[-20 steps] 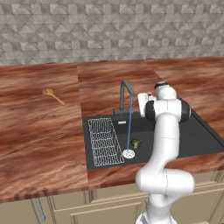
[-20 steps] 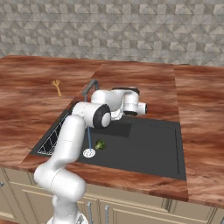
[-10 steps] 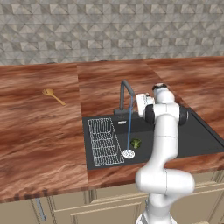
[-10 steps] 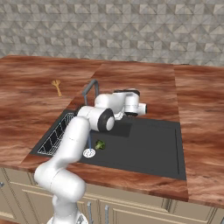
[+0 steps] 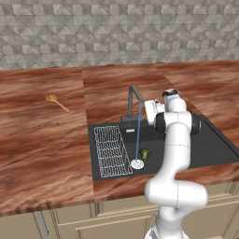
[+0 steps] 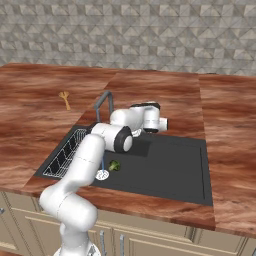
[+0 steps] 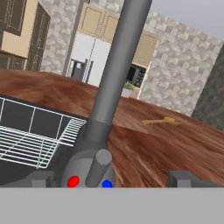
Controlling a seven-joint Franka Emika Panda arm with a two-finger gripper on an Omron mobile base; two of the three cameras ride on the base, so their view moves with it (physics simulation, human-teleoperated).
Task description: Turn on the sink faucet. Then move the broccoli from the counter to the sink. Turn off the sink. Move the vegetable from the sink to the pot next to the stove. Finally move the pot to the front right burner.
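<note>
Hand view shows the gripper spread wide around the faucet base lever; base views show water running near the broccoli.

surface: glossy reddish wood grain | sink: matt black | sink faucet: smooth dark grey metal | rack: white wire | broccoli: bumpy green | spoon: pale wood | wall: rough grey stone

Dark grey sink faucet runs a thin stream; green broccoli lies in the black sink beside the drain.
</note>
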